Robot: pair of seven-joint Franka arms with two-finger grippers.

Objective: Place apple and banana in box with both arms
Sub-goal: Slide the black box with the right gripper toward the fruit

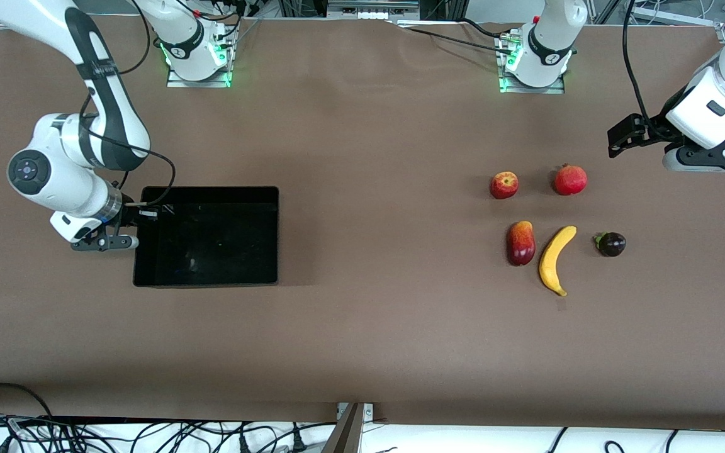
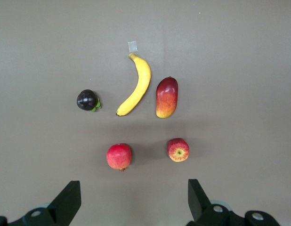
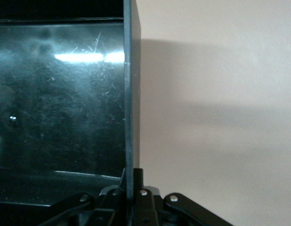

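The apple (image 1: 504, 185) lies on the table beside a pomegranate, and also shows in the left wrist view (image 2: 178, 150). The banana (image 1: 556, 258) lies nearer the front camera, between a mango and a dark fruit; it also shows in the left wrist view (image 2: 137, 86). The black box (image 1: 208, 189) stands toward the right arm's end and looks empty. My right gripper (image 1: 139, 211) is shut on the box's end wall (image 3: 128, 94), one finger on each side (image 3: 131, 181). My left gripper (image 1: 615, 141) is open and empty in the air, over bare table beside the fruits (image 2: 133, 188).
A red pomegranate (image 1: 570, 180), a red-yellow mango (image 1: 521, 243) and a small dark purple fruit (image 1: 612, 244) lie among the task fruits. A small piece of tape lies at the banana's tip (image 2: 133, 46). The arm bases stand along the table's edge farthest from the front camera.
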